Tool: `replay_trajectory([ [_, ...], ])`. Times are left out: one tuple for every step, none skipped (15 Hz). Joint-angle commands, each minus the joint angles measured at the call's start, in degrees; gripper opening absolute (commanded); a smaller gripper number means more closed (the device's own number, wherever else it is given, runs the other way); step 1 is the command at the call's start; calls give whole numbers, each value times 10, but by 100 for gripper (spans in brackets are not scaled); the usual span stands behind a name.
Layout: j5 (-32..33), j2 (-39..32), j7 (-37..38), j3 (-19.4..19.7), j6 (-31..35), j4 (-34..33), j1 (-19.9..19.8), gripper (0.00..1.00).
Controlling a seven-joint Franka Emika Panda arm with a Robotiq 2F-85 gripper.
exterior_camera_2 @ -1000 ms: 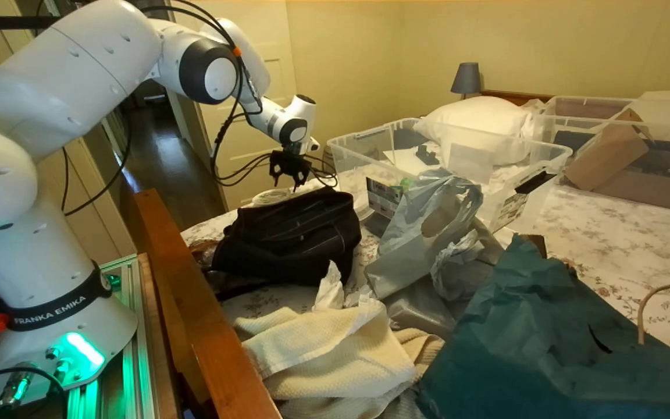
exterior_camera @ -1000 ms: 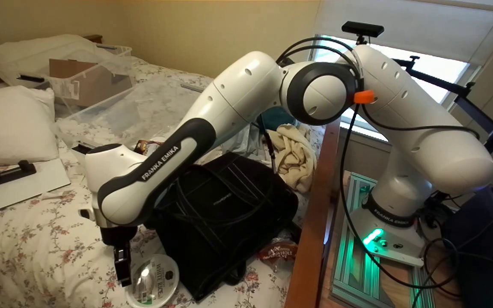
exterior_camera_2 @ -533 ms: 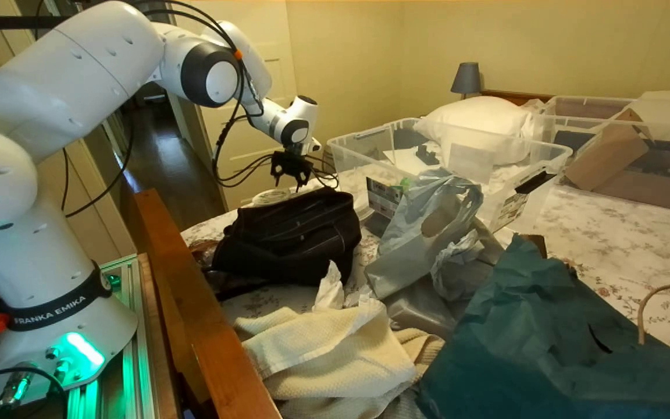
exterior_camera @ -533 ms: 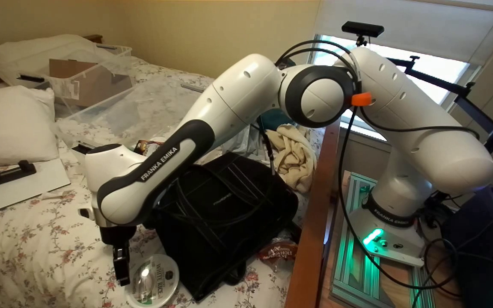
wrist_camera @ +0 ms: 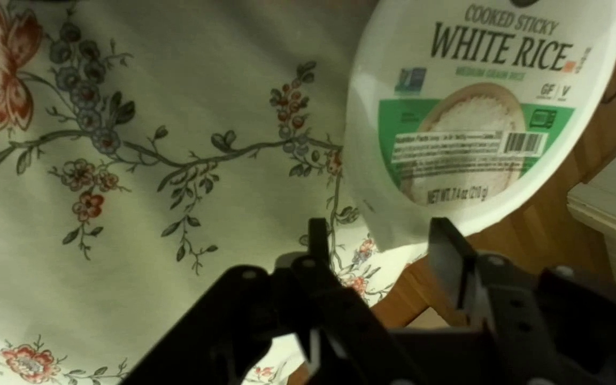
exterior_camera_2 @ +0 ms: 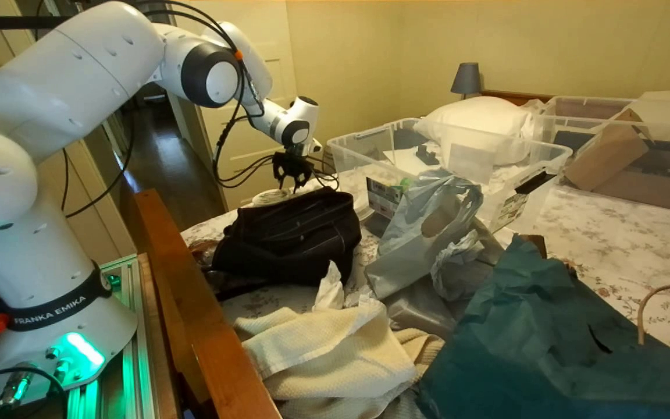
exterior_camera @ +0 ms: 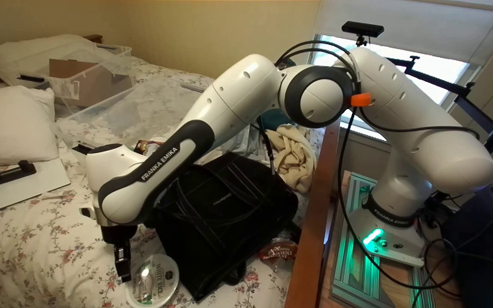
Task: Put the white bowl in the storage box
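Observation:
The white bowl (exterior_camera: 154, 282) is a round white container labelled as white rice, lying on the bed beside the black bag. It shows behind the bag in an exterior view (exterior_camera_2: 270, 197) and large at the upper right of the wrist view (wrist_camera: 463, 117). My gripper (wrist_camera: 380, 230) is open and empty. It points down at the bowl's edge, also in both exterior views (exterior_camera: 124, 279) (exterior_camera_2: 288, 189). In the wrist view the right fingertip overlaps the bowl's lower rim; contact cannot be told. The storage box (exterior_camera_2: 544, 162) is a clear plastic bin on the bed, also in an exterior view (exterior_camera: 118, 119).
A black bag (exterior_camera: 233, 196) lies between bowl and bed rail (exterior_camera: 313, 222). Grey plastic bags (exterior_camera_2: 428, 233) stand against the box. A second clear bin holds brown cardboard (exterior_camera_2: 608, 154). A cream towel (exterior_camera_2: 335, 355) and teal bag (exterior_camera_2: 544, 349) lie nearer. The bowl lies close to the bed's edge.
The arm's elbow has sunk slightly. The gripper has shifted a little to the right in an exterior view, and its fingertips look slightly closer together or turned there. The bowl has not moved.

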State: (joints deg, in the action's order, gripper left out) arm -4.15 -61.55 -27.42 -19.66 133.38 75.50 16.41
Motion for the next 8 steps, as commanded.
replay_trajectory([
  [17, -13, 9, 4, -2, -19, 4, 33],
  [17, -12, 9, 4, -2, -19, 4, 55],
  [17, -12, 9, 4, -1, -18, 4, 56],
  [17, -12, 9, 4, -1, -18, 4, 45],
  [16, -12, 8, 3, 0, -17, 3, 26],
  [16, -12, 8, 4, 0, -17, 3, 20],
  [16, -12, 8, 4, 0, -17, 3, 16],
  [16, -12, 8, 4, 0, -17, 3, 8],
])
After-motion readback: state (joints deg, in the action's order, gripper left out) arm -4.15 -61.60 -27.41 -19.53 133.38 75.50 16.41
